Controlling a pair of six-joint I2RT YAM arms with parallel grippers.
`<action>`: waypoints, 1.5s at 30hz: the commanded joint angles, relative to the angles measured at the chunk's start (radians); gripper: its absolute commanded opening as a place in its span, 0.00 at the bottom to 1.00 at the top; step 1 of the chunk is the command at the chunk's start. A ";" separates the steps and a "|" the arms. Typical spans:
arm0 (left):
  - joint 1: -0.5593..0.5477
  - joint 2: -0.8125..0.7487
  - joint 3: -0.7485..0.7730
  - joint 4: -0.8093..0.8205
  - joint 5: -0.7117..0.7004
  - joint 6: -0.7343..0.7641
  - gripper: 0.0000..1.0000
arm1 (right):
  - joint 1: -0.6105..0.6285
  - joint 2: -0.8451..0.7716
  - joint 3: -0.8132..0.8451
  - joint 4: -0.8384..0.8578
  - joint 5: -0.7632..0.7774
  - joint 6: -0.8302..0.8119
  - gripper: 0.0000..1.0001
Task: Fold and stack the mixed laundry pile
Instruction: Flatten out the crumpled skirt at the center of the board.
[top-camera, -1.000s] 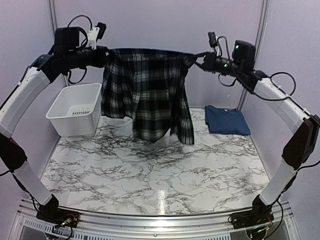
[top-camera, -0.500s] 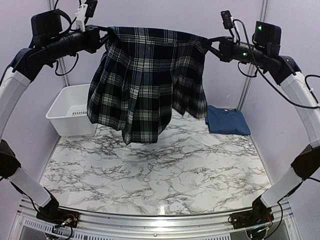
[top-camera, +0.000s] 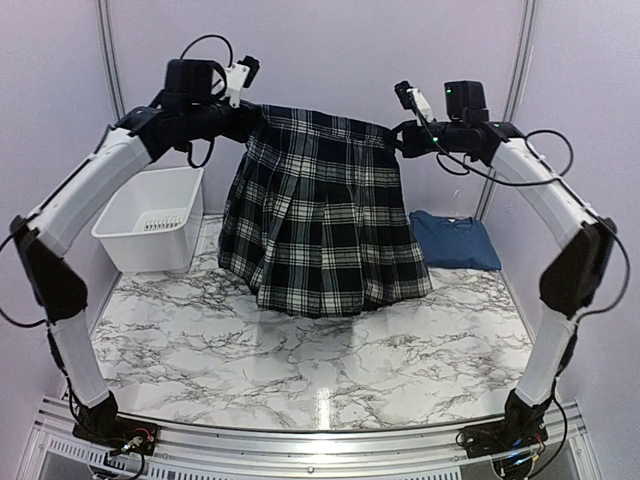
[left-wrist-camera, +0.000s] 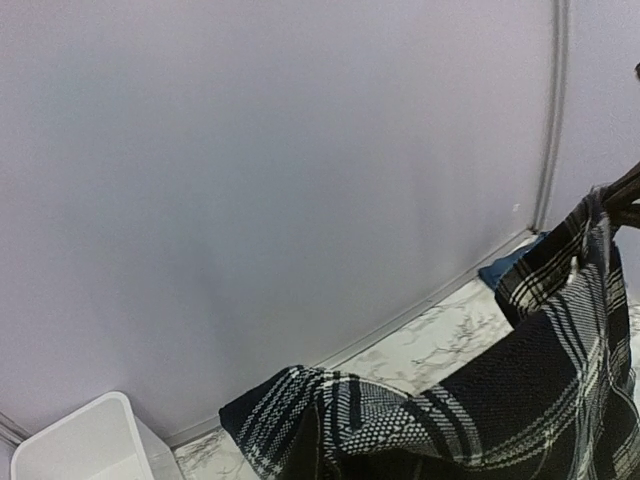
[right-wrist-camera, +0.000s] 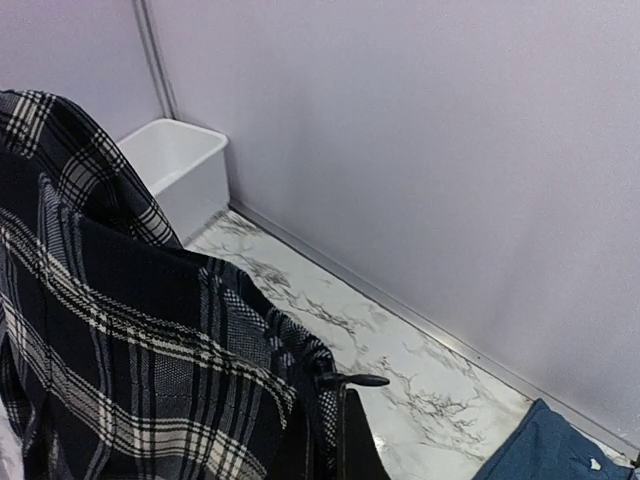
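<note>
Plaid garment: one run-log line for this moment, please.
left gripper: shut on plaid garment | right gripper: shut on plaid garment | state: hangs spread between them | t-shirt: folded

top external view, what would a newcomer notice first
The black-and-white plaid garment hangs spread out at centre, held by its top edge between the left gripper and right gripper. On the marble table behind, a folded navy t-shirt lies right, a white bin left.
</note>
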 joint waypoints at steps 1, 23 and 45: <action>0.059 0.155 0.195 0.113 -0.197 -0.025 0.00 | -0.063 0.210 0.361 0.049 0.062 -0.003 0.00; -0.123 -0.902 -1.363 0.325 -0.004 -0.030 0.99 | 0.101 -0.719 -0.998 0.170 -0.080 -0.109 0.98; -0.121 -0.161 -0.975 0.059 0.180 -0.172 0.67 | 0.187 -0.039 -0.747 0.081 -0.080 -0.059 0.55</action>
